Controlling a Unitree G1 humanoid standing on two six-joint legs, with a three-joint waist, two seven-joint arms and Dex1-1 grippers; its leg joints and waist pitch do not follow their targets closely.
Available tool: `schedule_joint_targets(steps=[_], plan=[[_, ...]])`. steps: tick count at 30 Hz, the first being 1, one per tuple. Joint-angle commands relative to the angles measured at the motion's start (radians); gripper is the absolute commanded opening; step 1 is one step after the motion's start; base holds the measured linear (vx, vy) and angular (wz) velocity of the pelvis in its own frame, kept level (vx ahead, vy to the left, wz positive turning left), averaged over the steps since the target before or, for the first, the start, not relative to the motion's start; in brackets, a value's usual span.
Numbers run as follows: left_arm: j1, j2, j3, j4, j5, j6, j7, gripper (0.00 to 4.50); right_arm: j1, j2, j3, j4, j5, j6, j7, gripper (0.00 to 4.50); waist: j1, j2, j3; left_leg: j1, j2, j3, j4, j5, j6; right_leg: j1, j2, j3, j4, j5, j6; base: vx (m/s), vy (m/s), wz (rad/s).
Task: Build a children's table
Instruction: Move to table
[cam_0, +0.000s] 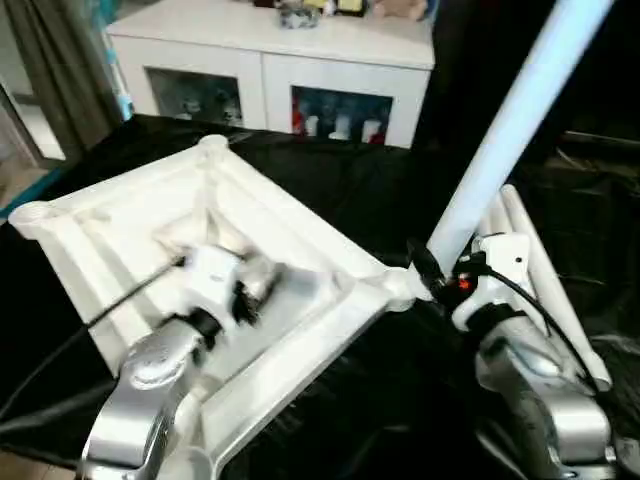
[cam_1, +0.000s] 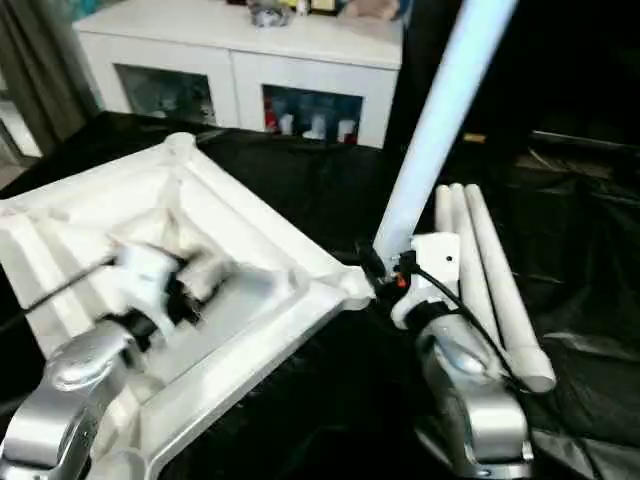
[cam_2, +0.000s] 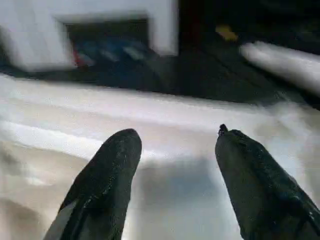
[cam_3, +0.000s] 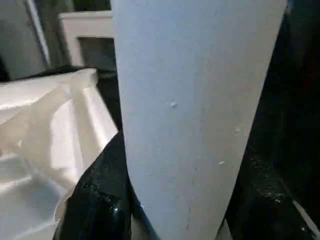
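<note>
Silver forearms reach over the upturned table top (cam_0: 300, 235), which lies ribbed side up on a black cloth (cam_0: 350, 190) in front of a white cabinet (cam_0: 270, 60). Over the top's middle, the left gripper (cam_2: 175, 165) hangs with its 2 black fingers (cam_2: 107, 175) spread and empty. At the top's corner nearest the spare legs (cam_1: 490, 280), the right gripper (cam_0: 425, 270) pinches 1 white leg (cam_0: 510, 130), which leans upward.

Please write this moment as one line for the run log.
left pincer: open over tabletop underside | right pincer: shut on leg, foot at corner socket | spare legs: on black cloth
</note>
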Motion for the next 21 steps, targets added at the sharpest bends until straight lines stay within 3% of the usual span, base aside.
schedule_joint_targets(steps=[1, 3, 4, 5, 6, 7, 8, 9, 10, 12, 13, 15, 17, 19, 21], plan=[[-0.011, 0.02, -0.043, 0.007, -0.012, 0.071, -0.053, 3.21, -0.005, -0.009, -0.014, -0.003, 0.004, 0.004, 0.011, 1.92, 0.003, -0.003, -0.058, 0.027, 0.054, -0.017, -0.066, 0.347, 0.121, 0.029, -0.076, 0.038, -0.039, 0.437, -0.158, 0.0, 0.0, 0.0], [-0.031, 0.041, -0.071, 0.011, -0.008, 0.134, -0.066, 3.4, -0.01, -0.019, -0.016, 0.01, -0.006, 0.001, 0.013, 1.92, 0.0, 0.001, -0.042, 0.034, 0.068, -0.009, -0.096, 0.026, 0.047, 0.025, -0.081, 0.043, -0.062, 0.232, -0.195, -0.061, 0.011, -0.06], [-0.031, 0.041, -0.071, 0.011, -0.008, 0.134, -0.066, 3.4, -0.01, -0.019, -0.016, 0.01, -0.006, 0.001, 0.013, 1.92, 0.0, 0.001, -0.042, 0.034, 0.068, -0.009, -0.096, 0.026, 0.047, 0.025, -0.081, 0.043, -0.062, 0.232, -0.195, -0.073, 0.002, -0.01], [-0.082, 0.04, -0.093, 0.06, 0.019, 0.186, -0.055, 3.53, -0.012, -0.035, -0.009, 0.013, -0.01, 0.002, 0.024, 1.92, -0.005, 0.005, -0.033, 0.042, 0.072, -0.004, -0.113, -0.134, 0.007, 0.019, -0.08, 0.047, -0.077, 0.096, -0.205, -0.088, -0.003, 0.01], [-0.109, 0.037, -0.103, 0.088, 0.042, 0.205, -0.043, 3.61, -0.011, -0.04, -0.005, 0.012, -0.012, 0.003, 0.027, 1.92, -0.006, 0.004, -0.029, 0.046, 0.072, -0.001, -0.117, -0.185, -0.008, 0.017, -0.08, 0.049, -0.083, 0.034, -0.203, -0.088, -0.003, 0.01], [-0.136, 0.037, -0.115, 0.118, 0.064, 0.218, -0.042, 3.64, -0.011, -0.043, -0.003, 0.011, -0.013, 0.004, 0.03, 1.92, -0.003, 0.003, -0.025, 0.052, 0.07, 0.005, -0.121, -0.258, -0.03, 0.011, -0.084, 0.054, -0.096, -0.084, -0.194, -0.095, -0.006, 0.01], [-0.136, 0.037, -0.115, 0.118, 0.064, 0.218, -0.042, 3.64, -0.011, -0.043, -0.003, 0.011, -0.013, 0.004, 0.03, 1.92, -0.005, -0.004, -0.018, 0.05, 0.069, 0.007, -0.127, -0.295, -0.045, 0.011, -0.087, 0.058, -0.107, -0.193, -0.171, -0.086, -0.007, -0.04], [-0.164, 0.038, -0.126, 0.148, 0.083, 0.246, -0.035, 3.64, -0.01, -0.044, -0.002, 0.008, -0.015, 0.004, 0.031, 1.92, -0.007, -0.001, -0.018, 0.048, 0.07, 0.006, -0.13, -0.305, -0.056, 0.009, -0.091, 0.061, -0.114, -0.253, -0.154, -0.086, -0.007, -0.04], [-0.183, 0.039, -0.133, 0.167, 0.09, 0.259, -0.037, 3.64, -0.008, -0.046, -0.001, 0.006, -0.015, 0.005, 0.031, 1.92, -0.006, 0.004, -0.02, 0.047, 0.07, 0.003, -0.13, -0.301, -0.059, 0.009, -0.092, 0.061, -0.113, -0.263, -0.148, -0.072, -0.007, -0.08], [-0.204, 0.038, -0.138, 0.184, 0.089, 0.276, -0.039, 3.48, -0.005, -0.048, 0.001, 0.002, -0.016, 0.005, 0.031, 1.92, -0.008, 0.001, -0.023, 0.042, 0.07, 0.004, -0.129, -0.275, -0.057, 0.007, -0.089, 0.061, -0.113, -0.243, -0.141, -0.058, -0.008, -0.07], [-0.222, 0.043, -0.15, 0.189, 0.078, 0.3, -0.054, 3.48, 0.002, -0.049, 0.004, -0.003, -0.019, 0.003, 0.031, 1.92, -0.01, 0.01, -0.023, 0.042, 0.07, 0.004, -0.13, -0.272, -0.057, 0.003, -0.087, 0.06, -0.113, -0.22, -0.148, 0.0, 0.0, 0.0], [-0.228, 0.047, -0.159, 0.187, 0.073, 0.313, -0.066, 3.48, 0.007, -0.049, 0.005, -0.005, -0.02, 0.002, 0.031, 1.92, -0.012, 0.004, -0.025, 0.037, 0.069, 0.005, -0.127, -0.247, -0.045, 0.005, -0.088, 0.06, -0.11, -0.184, -0.164, 0.0, 0.0, 0.0], [-0.231, 0.054, -0.176, 0.185, 0.074, 0.307, -0.083, 3.12, 0.011, -0.049, 0.006, -0.006, -0.02, 0.001, 0.03, 1.92, -0.014, 0.006, -0.026, 0.033, 0.068, 0.006, -0.126, -0.223, -0.03, 0.006, -0.089, 0.059, -0.109, -0.166, -0.171, 0.0, 0.0, 0.0], [-0.231, 0.058, -0.191, 0.182, 0.074, 0.295, -0.104, 3.08, 0.014, -0.049, 0.009, -0.005, -0.021, -0.002, 0.029, 1.92, -0.015, 0.011, -0.027, 0.034, 0.069, 0.006, -0.124, -0.212, -0.027, 0.004, -0.087, 0.059, -0.109, -0.147, -0.176, 0.0, 0.0, 0.0], [-0.233, 0.058, -0.201, 0.183, 0.08, 0.28, -0.123, 2.89, 0.015, -0.048, 0.014, -0.002, -0.025, -0.005, 0.028, 1.92, -0.015, 0.011, -0.031, 0.033, 0.071, 0.008, -0.123, -0.175, -0.013, 0.005, -0.084, 0.057, -0.101, -0.071, -0.194, 0.0, 0.0, 0.0]])
